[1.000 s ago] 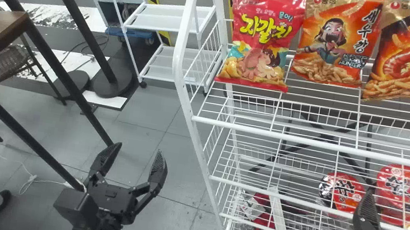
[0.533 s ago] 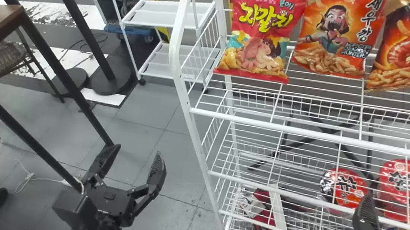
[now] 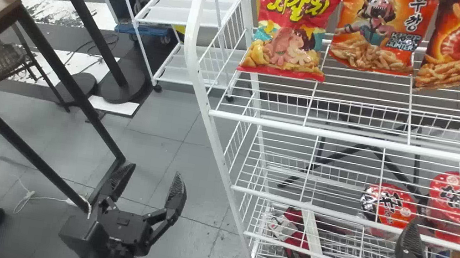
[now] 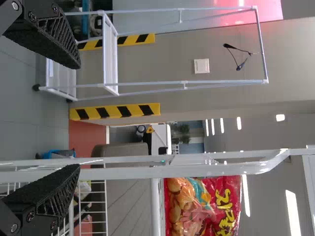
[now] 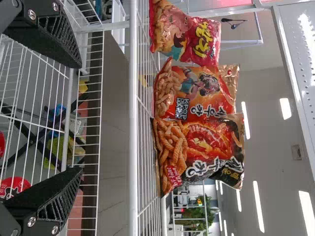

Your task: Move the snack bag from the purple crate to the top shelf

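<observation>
Open room is seen between the three snack bags and the front edge of the wire shelf holding them. Floor is exposed between the left gripper and the rack's near upright. The bags' top edges, cropped by the head view, are shown in the right wrist view. The jaws are spread on the left gripper and on the right gripper alike; all three bags are set higher and beyond, touched by neither. Which bag is meant cannot be told.
</observation>
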Available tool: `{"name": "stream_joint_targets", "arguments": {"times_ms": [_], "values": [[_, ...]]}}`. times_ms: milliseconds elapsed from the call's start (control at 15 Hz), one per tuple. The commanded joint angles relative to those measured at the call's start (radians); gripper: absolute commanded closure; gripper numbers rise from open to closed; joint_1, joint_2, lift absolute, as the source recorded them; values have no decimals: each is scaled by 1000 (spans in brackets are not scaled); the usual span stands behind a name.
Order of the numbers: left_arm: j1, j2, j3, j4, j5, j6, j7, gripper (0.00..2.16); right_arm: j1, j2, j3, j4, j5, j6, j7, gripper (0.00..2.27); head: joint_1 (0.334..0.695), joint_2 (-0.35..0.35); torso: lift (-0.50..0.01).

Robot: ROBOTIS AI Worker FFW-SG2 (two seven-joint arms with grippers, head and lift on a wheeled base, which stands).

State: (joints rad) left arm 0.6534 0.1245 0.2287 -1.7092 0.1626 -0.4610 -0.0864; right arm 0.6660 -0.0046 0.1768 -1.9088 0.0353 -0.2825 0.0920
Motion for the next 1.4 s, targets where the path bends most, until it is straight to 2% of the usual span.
{"name": "stream_joint_targets", "arguments": {"times_ms": [0,1333], "values": [[-3,3,4,3,2,0,-1,100,-9,5,6,8,0,0,0,60,695,350,-151],[-49,-3,8,57,-2,3,-3,100,-74,5,13,67,9,18,-9,60,695,350,-231]]}}
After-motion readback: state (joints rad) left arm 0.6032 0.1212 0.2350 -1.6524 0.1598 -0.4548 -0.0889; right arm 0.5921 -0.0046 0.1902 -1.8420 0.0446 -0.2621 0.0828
